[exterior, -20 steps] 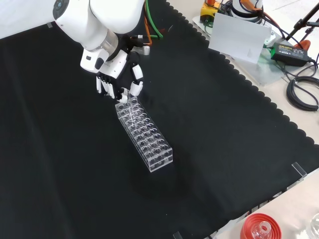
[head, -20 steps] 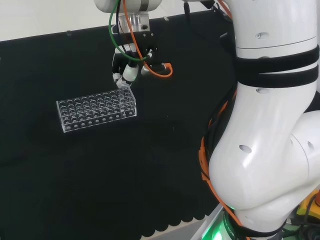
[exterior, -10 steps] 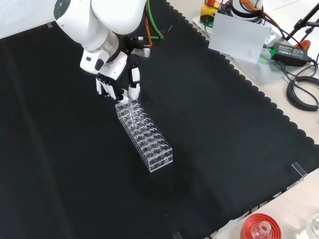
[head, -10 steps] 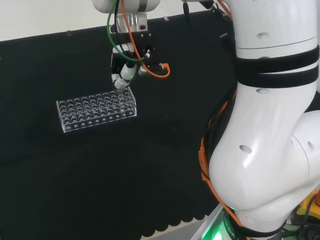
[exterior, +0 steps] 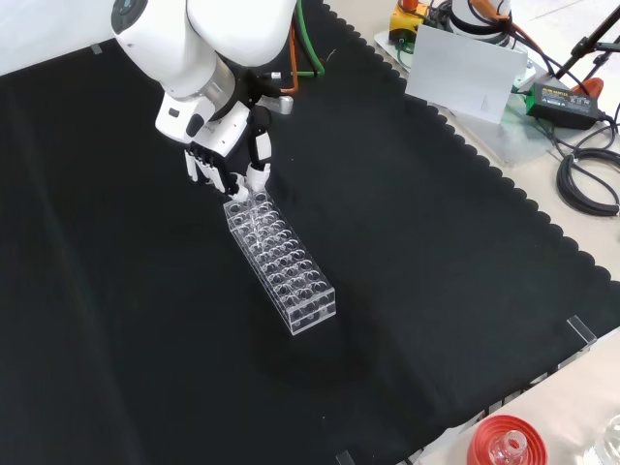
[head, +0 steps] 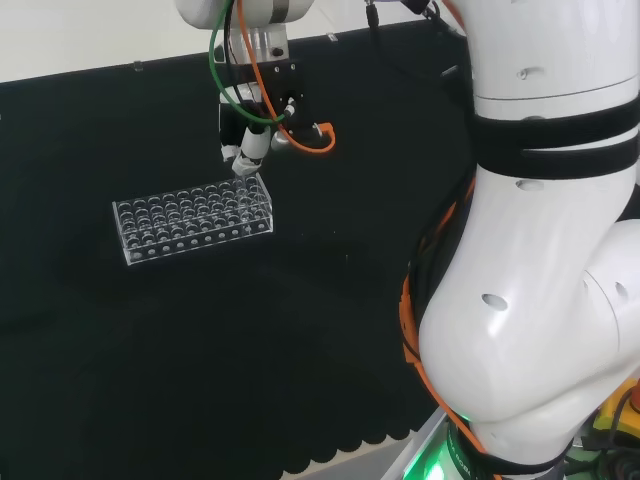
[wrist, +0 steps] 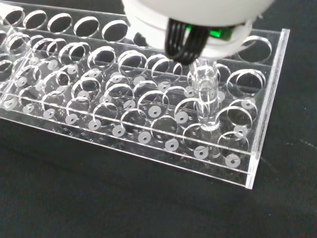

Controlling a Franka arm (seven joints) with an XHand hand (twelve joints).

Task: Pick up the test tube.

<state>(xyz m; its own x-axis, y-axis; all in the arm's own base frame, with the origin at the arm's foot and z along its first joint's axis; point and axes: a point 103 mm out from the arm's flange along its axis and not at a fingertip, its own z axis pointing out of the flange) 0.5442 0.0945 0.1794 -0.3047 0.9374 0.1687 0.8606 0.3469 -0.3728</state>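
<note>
Clear rack (exterior: 279,262) lies mid-cloth in the front view; the hand (exterior: 225,150) hangs over its far end. Test tube (wrist: 205,99) stands upright in an end hole of the rack, directly under the hand. Fingers point down around the tube's top; whether they pinch it I cannot tell, so the lift seems yet to come.

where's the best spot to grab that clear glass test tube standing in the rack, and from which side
Probably the upper end of the clear glass test tube, coming from above. It stands upright in a hole near one end of the clear plastic rack, so only its top part rises free; the rack's plates surround the lower part. The black and white hand hangs over that end of the rack.
</note>
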